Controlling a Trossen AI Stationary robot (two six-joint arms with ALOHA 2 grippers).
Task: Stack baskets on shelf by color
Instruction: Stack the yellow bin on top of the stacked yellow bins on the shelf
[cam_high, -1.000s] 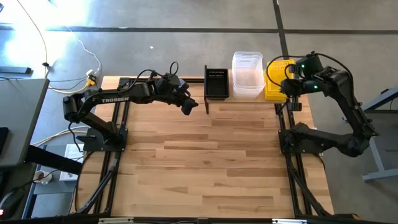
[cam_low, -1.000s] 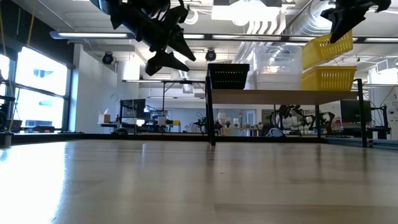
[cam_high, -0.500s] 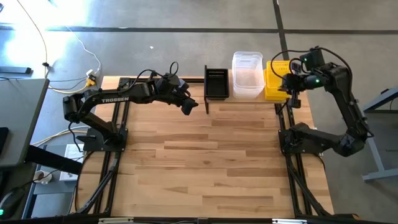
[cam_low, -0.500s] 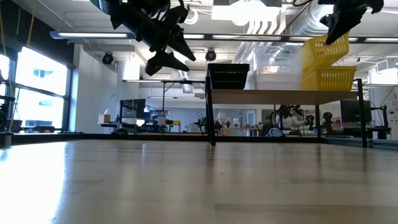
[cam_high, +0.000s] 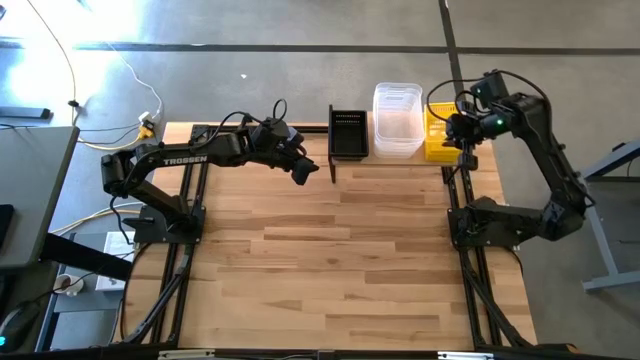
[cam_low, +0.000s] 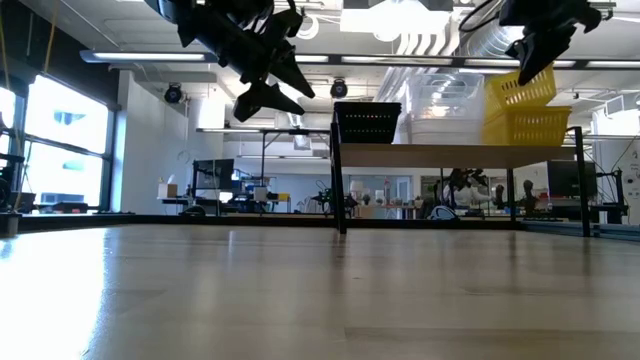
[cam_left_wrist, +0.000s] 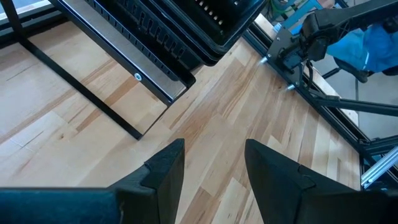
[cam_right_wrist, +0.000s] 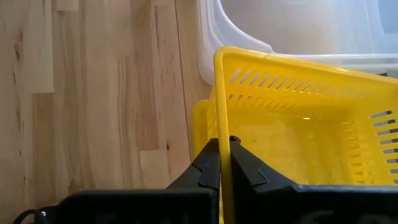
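Observation:
The shelf (cam_low: 455, 153) stands along the table's far edge. On its plank sit a black basket (cam_high: 348, 133), clear tubs (cam_high: 397, 120) and a yellow basket stack (cam_low: 527, 126). My right gripper (cam_right_wrist: 224, 144) is shut on another yellow basket (cam_low: 520, 86), which hangs tilted over that stack. The same gripper shows in the high view (cam_high: 463, 137) and the low view (cam_low: 532, 48). My left gripper (cam_high: 305, 172) hovers open and empty above the table, left of the shelf's near left leg (cam_left_wrist: 81, 93). My right gripper pinches the yellow basket's side wall at its top rim (cam_right_wrist: 219, 118), one finger inside the basket and one outside. The fingers come from above, slanting down. The basket is tilted, its held side high (cam_low: 548, 75) and its low end (cam_low: 492, 106) at the stack's rim.
The clear tubs (cam_right_wrist: 292, 31) stand right beside the yellow stack. Black frame rails (cam_high: 470, 270) run along both sides of the wooden tabletop (cam_high: 330, 260). The right arm's base (cam_left_wrist: 311, 43) sits at the table's right side.
My right gripper, still shut on the yellow basket, has gone a little toward the table's left edge and down, rolling its wrist. The basket has shifted with it toward the clear tubs and stays tilted over the yellow stack.

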